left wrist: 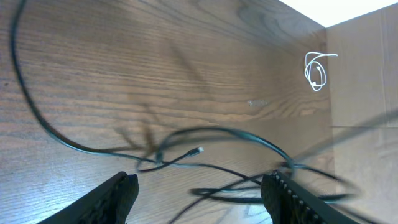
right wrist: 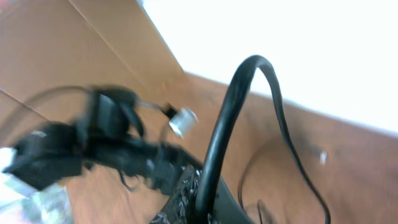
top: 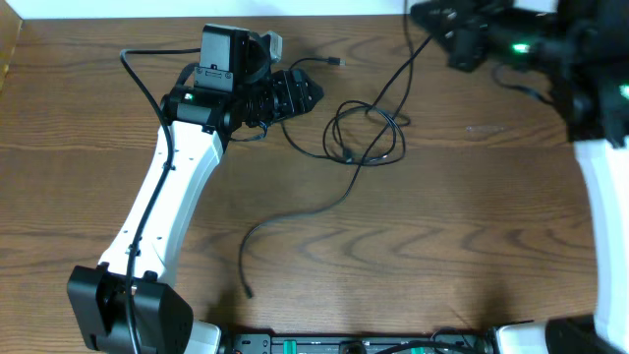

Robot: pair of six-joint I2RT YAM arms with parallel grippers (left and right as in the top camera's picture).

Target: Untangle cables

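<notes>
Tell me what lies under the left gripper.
Below the open left gripper, the wrist view shows black cable looping and crossing on the wooden table, one plug tip among the strands. From overhead that stretch is in view beside the gripper.

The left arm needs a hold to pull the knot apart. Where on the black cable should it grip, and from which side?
Probably the black cable on its free tail, nearer the robot than the loops, coming down with the open left gripper. That stretch lies flat and alone on the table; in the loops, strands cross, so fingers would pinch several.
</notes>
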